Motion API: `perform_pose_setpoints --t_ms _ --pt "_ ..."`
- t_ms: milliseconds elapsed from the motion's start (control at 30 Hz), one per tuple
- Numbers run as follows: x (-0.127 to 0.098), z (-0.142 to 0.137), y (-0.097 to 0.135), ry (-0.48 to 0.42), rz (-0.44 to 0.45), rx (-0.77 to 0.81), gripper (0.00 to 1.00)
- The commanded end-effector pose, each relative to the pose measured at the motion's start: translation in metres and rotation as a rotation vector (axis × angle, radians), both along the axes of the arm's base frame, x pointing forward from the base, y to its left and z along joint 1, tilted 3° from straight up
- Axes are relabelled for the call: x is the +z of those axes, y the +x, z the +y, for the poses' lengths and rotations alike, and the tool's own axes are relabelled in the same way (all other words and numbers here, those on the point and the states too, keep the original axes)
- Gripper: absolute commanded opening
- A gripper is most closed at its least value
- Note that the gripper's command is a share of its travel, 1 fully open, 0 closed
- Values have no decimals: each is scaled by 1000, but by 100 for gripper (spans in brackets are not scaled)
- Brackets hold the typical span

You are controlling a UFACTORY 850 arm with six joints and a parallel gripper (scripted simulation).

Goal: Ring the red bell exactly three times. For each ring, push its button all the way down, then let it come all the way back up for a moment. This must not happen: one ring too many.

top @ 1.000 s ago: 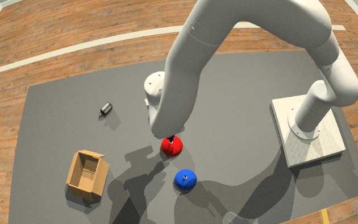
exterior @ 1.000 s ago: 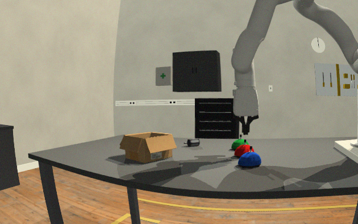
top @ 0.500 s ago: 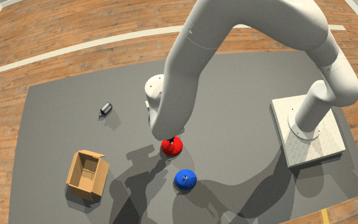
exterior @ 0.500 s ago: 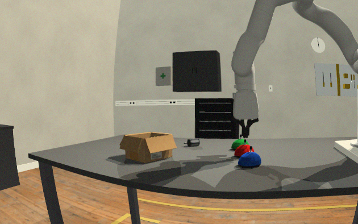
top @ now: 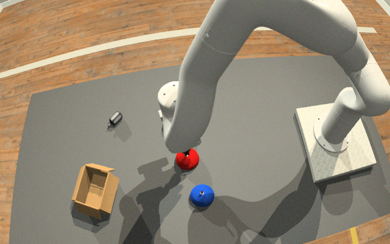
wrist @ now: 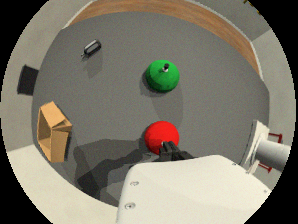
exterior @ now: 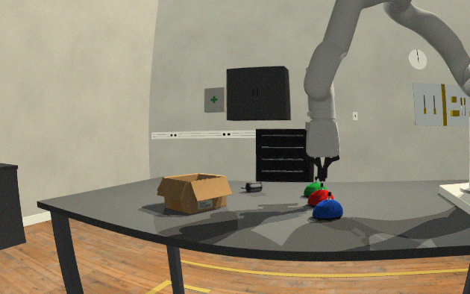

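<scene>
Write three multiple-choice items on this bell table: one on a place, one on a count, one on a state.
1. The gripper hangs over which bell?
A. blue bell
B. red bell
C. green bell

2. How many bells stand on the table?
A. two
B. three
C. four

3. The cardboard box is:
A. taped shut
B. crushed flat
C. open on top

Answers:
1 B, the top view shows the shut jaws over the red bell.
2 B, green bell, red and blue bell show in the exterior view.
3 C, the cardboard box has raised flaps and a visible inside.
</scene>
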State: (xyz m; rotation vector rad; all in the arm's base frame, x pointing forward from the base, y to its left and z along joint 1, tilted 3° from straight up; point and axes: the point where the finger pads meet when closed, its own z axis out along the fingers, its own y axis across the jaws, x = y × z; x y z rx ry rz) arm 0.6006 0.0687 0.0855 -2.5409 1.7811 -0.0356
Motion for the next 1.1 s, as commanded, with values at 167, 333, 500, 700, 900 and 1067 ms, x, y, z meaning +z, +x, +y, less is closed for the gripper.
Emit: perform_pose_setpoints --t_ms 167,333,500,700,900,1067 --pt "-1 0 1 0 -2 0 0" --pt "-7 0 1 0 -2 0 0" --pt "-9 0 1 0 -2 0 0" --pt "-9 0 1 0 -2 0 0" --pt "-9 0 1 0 -2 0 0" --pt "-12 0 1 0 -2 0 0"
